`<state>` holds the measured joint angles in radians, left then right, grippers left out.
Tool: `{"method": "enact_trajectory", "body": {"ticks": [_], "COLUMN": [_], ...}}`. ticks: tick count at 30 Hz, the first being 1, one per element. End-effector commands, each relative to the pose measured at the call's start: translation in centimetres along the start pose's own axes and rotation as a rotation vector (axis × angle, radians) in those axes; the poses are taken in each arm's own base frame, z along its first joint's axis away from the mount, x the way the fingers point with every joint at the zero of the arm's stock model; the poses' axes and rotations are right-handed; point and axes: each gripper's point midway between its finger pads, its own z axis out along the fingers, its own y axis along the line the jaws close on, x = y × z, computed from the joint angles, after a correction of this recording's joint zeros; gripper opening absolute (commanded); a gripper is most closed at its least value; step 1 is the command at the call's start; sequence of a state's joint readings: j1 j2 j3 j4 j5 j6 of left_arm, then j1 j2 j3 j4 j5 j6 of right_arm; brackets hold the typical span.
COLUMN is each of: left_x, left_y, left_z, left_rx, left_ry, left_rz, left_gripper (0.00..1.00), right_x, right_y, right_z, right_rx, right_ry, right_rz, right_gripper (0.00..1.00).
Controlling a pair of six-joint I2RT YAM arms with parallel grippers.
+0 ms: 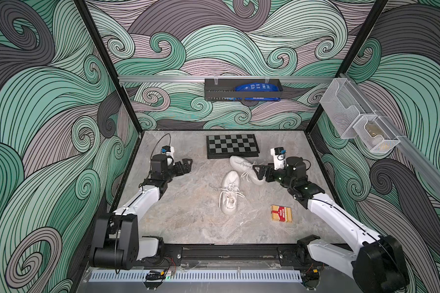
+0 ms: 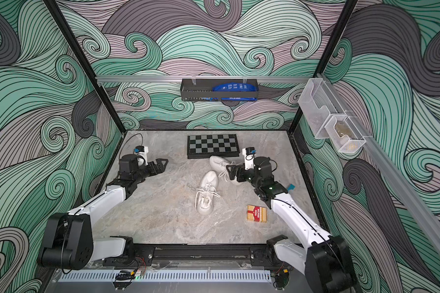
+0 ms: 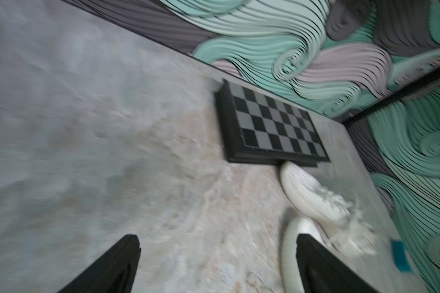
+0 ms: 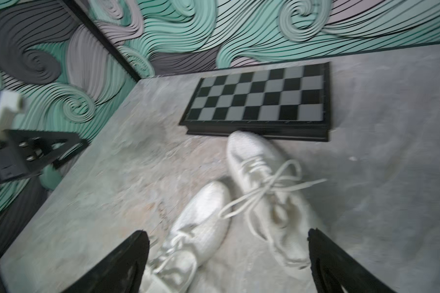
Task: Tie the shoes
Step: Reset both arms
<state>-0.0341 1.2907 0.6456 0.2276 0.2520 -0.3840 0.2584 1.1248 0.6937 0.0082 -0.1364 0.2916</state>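
Two white shoes lie mid-table with laces tied in bows. In both top views the nearer shoe [image 1: 229, 192] [image 2: 206, 192] points its toe toward the back. The farther shoe [image 1: 241, 165] [image 2: 219, 162] lies angled, toe by the chessboard. My right gripper [image 1: 258, 172] [image 2: 230, 171] hovers open just over the farther shoe's heel end, hiding part of it. The right wrist view shows its open gripper [image 4: 228, 237] above both shoes [image 4: 201, 218] [image 4: 259, 172] and splayed laces [image 4: 272, 187], holding nothing. My left gripper [image 1: 187, 165] [image 2: 163, 163] [image 3: 217, 243] is open and empty, left of the shoes [image 3: 308, 197].
A folded chessboard [image 1: 231, 145] lies at the back, touching the farther shoe's toe. A red card box [image 1: 281, 213] lies at the front right. A small mark in the tabletop's pattern sits left of the nearer shoe. A black wall basket [image 1: 243, 90] and mesh bins [image 1: 353, 121] hang above.
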Motion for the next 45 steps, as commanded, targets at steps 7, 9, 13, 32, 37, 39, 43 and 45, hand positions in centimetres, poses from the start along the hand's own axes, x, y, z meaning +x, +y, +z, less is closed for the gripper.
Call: {"method": "enact_trajectory", "body": {"ticks": [7,9,13,32,37,39,43,45], "left_x": [-3.5,-2.6,-1.3,0.0,0.1,0.1,0.1,0.1], "left_y": [9.4,9.0,7.5,6.4,6.4,6.4,6.4,6.4], "left_z": [-5.7,-6.2,-5.3,-2.4,-2.4,-2.4,-2.4,-2.4], "left_rx": [-0.401,-0.363,-0.252,-0.228,-0.226,-0.224,-0.225,-0.225], "left_ry": [-0.506,-0.551,-0.565,-0.515,-0.513,-0.509,-0.508,-0.511], "left_rz": [0.125,0.184,0.252,0.361,0.361,0.361,0.36,0.36], "left_gripper": [0.99,0.99,0.98,0.98,0.99,0.99,0.98,0.99], "right_x": [-2.3,-2.0,-1.0,0.4,0.4,0.4,0.4,0.5], "right_y": [-16.4,-17.7,-17.6,-15.8,-15.6,-15.7,-15.8,-15.9], "right_z": [-3.4,-3.9,-5.0,-1.3,-1.5,-1.2,-0.9,-0.9], "right_rx": [0.534,0.598,0.595,0.399,0.4,0.4,0.406,0.408], "right_ry": [-0.215,-0.261,-0.419,-0.5,-0.519,-0.502,-0.496,-0.494], "right_rz": [0.038,0.015,-0.093,-0.229,-0.232,-0.233,-0.23,-0.229], "right_gripper": [1.0,1.0,1.0,1.0,1.0,1.0,1.0,1.0]}}
